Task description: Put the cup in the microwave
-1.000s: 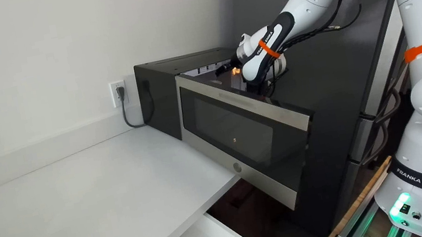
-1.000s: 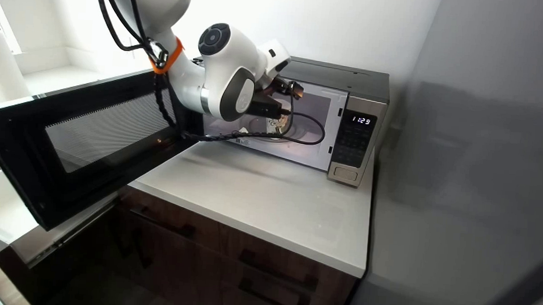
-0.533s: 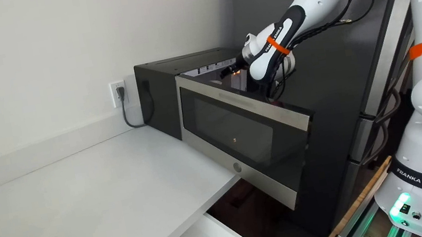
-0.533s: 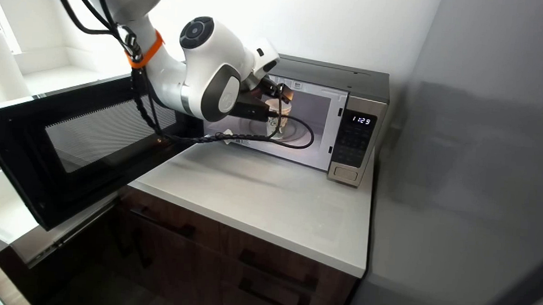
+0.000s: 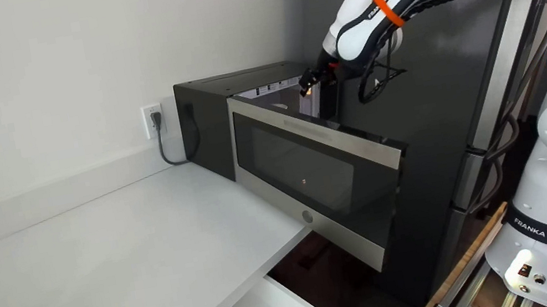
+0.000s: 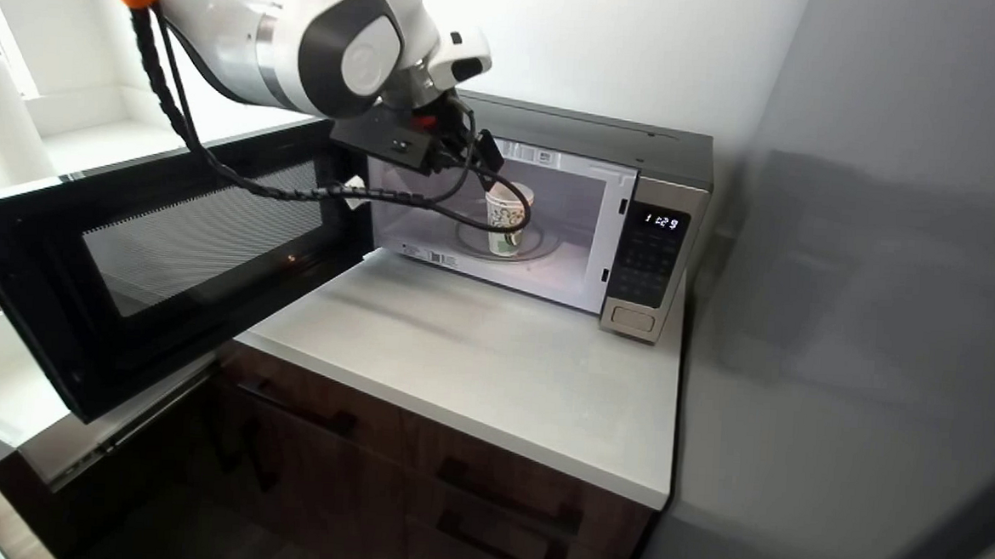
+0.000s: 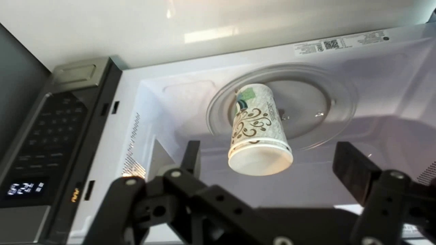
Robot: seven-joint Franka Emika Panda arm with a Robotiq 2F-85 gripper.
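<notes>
In the wrist view, the gripper (image 7: 268,158) is released, its fingers (image 7: 192,156) spread wide at eight and four o'clock, clear of the cup (image 7: 255,126). In an exterior view, the arm (image 6: 228,48) slants down from ten o'clock. Scroll-patterned, white-rimmed, the cup stands upright on the turntable (image 6: 542,243) inside the microwave (image 6: 607,130).

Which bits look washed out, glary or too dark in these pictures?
Wrist view: a bright glare patch on the countertop, though the cup looks sharp. In an exterior view: the wall nearly washed out, the lower cabinets sunk in shadow.
</notes>
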